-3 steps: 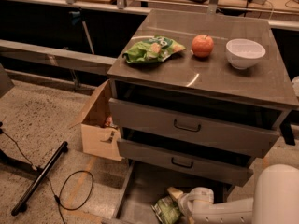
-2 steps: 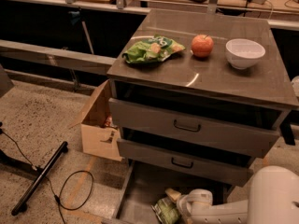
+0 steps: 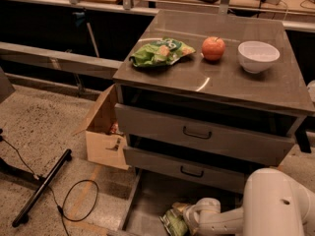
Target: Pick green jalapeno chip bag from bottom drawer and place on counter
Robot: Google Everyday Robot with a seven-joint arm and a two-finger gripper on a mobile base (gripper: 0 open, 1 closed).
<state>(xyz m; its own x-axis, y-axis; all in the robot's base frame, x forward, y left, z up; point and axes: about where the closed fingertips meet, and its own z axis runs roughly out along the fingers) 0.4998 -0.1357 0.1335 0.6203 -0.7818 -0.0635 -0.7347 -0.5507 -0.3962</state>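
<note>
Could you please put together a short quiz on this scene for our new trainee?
1. True or false: the green jalapeno chip bag lies on the counter.
2. What sits between the lime-green bag and the white bowl? A) apple B) mug C) can
3. Fill in: the gripper is low over the bottom drawer, right beside the ____.
Key: 1 false, it lies in the bottom drawer. 2 A. 3 green jalapeno chip bag.
</note>
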